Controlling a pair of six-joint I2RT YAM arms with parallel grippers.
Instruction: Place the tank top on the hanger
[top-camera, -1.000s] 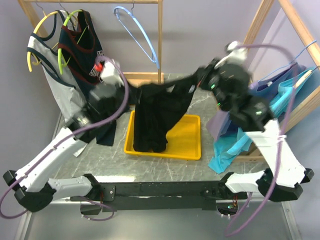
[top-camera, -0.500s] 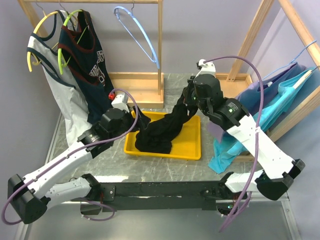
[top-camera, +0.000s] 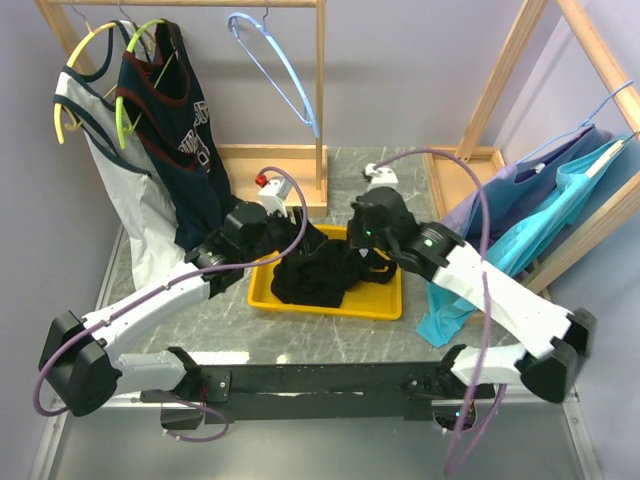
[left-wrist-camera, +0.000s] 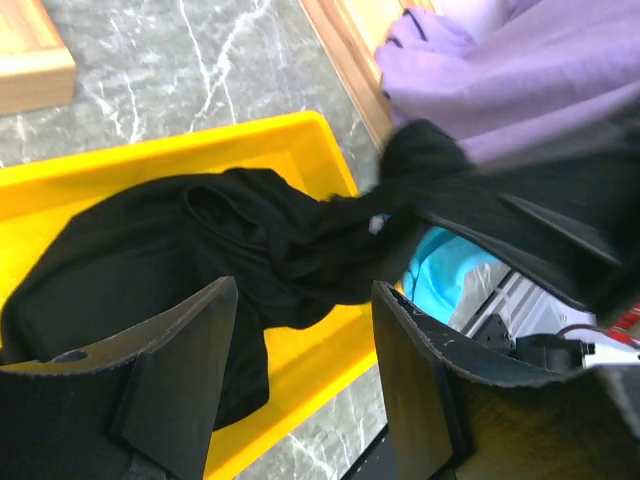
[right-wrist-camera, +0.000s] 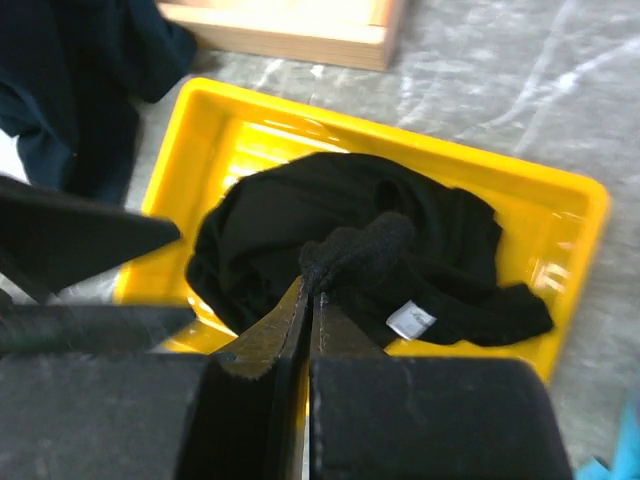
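The black tank top (top-camera: 312, 276) lies bunched in a yellow tray (top-camera: 384, 300) at mid table. My right gripper (right-wrist-camera: 312, 283) is shut on a raised fold of the tank top (right-wrist-camera: 350, 225), well above the tray (right-wrist-camera: 565, 205); in the top view it sits at the tray's far right (top-camera: 366, 248). My left gripper (left-wrist-camera: 305, 292) stands open well above the tray, with the tank top (left-wrist-camera: 200, 240) beyond its fingers and nothing between them. The light-blue hanger (top-camera: 278, 72) hangs bare on the wooden rack at the back.
A navy top with red trim (top-camera: 165, 100) and a white-grey top (top-camera: 110, 170) hang on yellow-green hangers at the back left. Purple and blue garments (top-camera: 545, 205) hang on the right rack. The rack's wooden base (top-camera: 270, 165) lies behind the tray.
Both arms came down and inward, lowering the stretched tank top into the tray. My left gripper let go of it and opened. The right one kept its hold.
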